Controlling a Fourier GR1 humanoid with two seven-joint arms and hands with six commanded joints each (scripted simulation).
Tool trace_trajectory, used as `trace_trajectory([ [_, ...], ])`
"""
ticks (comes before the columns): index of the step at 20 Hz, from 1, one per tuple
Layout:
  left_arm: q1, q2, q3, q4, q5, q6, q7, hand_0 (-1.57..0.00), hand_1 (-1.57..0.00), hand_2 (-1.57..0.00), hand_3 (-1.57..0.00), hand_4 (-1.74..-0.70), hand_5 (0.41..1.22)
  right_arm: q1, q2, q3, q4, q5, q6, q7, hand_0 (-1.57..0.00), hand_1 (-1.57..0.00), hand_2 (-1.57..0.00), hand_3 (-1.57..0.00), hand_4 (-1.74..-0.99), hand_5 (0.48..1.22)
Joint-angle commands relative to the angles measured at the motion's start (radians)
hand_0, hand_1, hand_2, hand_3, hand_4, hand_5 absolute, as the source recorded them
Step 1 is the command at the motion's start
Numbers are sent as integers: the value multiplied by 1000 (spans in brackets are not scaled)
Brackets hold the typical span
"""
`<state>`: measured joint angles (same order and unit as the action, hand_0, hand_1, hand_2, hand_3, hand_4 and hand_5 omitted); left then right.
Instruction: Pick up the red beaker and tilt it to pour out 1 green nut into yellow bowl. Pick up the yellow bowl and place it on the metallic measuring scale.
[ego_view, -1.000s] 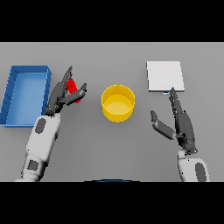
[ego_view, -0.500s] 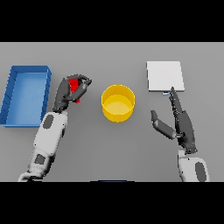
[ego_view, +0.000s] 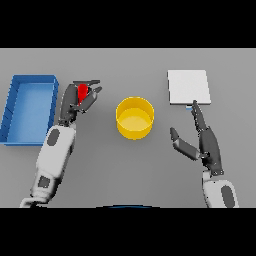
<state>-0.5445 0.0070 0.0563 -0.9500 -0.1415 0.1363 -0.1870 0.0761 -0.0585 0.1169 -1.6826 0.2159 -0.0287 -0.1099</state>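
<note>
Inside the left hand (ego_view: 75, 102), fingers now curled round the red beaker (ego_view: 82, 92), formerly spread; yellow bowl (ego_view: 135, 117) waits rightward; right hand (ego_view: 207, 145) open

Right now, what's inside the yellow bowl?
The yellow bowl shows only its own yellow floor; no green nut is visible in it. The red beaker sits in the left robot hand, whose fingers cover most of it, so its contents can't be seen.
</note>
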Motion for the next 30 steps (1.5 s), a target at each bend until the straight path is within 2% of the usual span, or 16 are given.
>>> trace_trajectory([
  [1, 1, 6, -9, -26, -7, 15, 1, -1532, -1533, -1533, -1533, -1702, 1098, -4, 1, -1, 3, -3, 1, 0, 1, 1, 1, 1, -1258, 669],
  [4, 5, 33, -75, -121, -48, 17, 67, -1551, -1551, -1552, -1552, -1721, 1101, 6, -9, -3, 1, 2, 2, 1, 1, 1, 1, 1, -1245, 673],
  [6, -24, 77, -150, -154, -118, -6, 144, -1558, -1558, -1559, -1559, -1728, 1113, 11, 3, 16, -5, 35, -15, -11, 1, 1, 1, 1, -1247, 685],
  [7, -33, 108, -195, -173, -160, -30, 180, -1561, -1561, -1561, -1561, -1731, 1119, 2, -6, 11, -10, 39, -17, 11, 1, 1, 1, 1, -1245, 688],
  [10, -37, 155, -261, -202, -205, -76, 218, -1563, -1563, -1563, -1563, -1733, 1117, -4, 1, 13, -11, 42, -22, 13, 1, 1, 1, 1, -1243, 696],
  [13, -44, 181, -282, -197, -212, -94, 225, -1563, -1563, -1563, -1563, -1733, 1113, 31, -2, 27, -41, 49, -15, 13, 1, 1, 1, 1, -1243, 710],
  [15, -71, 212, -344, -189, -279, -103, 230, -1566, -1566, -1566, -1566, -1736, 1112, 26, -7, 20, -42, 46, -14, 35, 1, 1, 1, 1, -1251, 714],
  [20, -208, 273, -539, -105, -510, -131, 259, -1569, -1569, -1569, -1569, -1739, 1152, 16, 4, 27, -38, 43, -12, 27, 1, 1, 1, 1, -1267, 721],
  [21, -233, 285, -568, -87, -542, -139, 249, -1570, -1570, -1570, -1570, -1740, 1166, 6, 9, 23, -31, 41, -16, 43, 1, 1, 1, 1, -1269, 722],
  [22, -255, 294, -598, -75, -571, -152, 240, -1570, -1570, -1570, -1570, -1740, 1177, 13, 8, 25, -40, 40, -14, 27, 1, 1, 1, 1, -1268, 722],
  [23, -290, 295, -623, -48, -594, -169, 237, -1570, -1570, -1570, -1570, -1740, 1186, 4, 5, 15, -32, 28, -9, 43, 1, 1, 1, 1, -1268, 720],
  [24, -327, 299, -652, -16, -624, -184, 229, -1570, -1570, -1570, -1570, -1740, 1193, 12, 9, 21, -28, 27, -6, 29, 1, 1, 1, 1, -1264, 717],
  [25, -341, 304, -684, -8, -643, -206, 207, -1570, -1570, -1570, -1570, -1690, 1198, 8, 6, 19, -30, 29, -8, 14, 1, 1, 1, 1, -1261, 715],
  [27, -404, 313, -742, 38, -691, -249, 184, -1571, -1571, -1571, -1571, -1613, 1206, 2, 6, 10, -30, 20, -9, 29, 1, 1, 1, 1, -1258, 697],
  [28, -436, 306, -781, 54, -721, -283, 201, -1571, -1571, -1571, -1571, -1637, 1209, 3, 5, 6, -18, 20, -12, 25, 1, 1, 1, 1, -1253, 688],
  [30, -482, 295, -829, 78, -742, -329, 191, -1571, -1571, -1571, -1571, -1672, 1214, 11, 19, 15, -21, 36, -27, 32, 1, 1, 1, 1, -1237, 671],
])
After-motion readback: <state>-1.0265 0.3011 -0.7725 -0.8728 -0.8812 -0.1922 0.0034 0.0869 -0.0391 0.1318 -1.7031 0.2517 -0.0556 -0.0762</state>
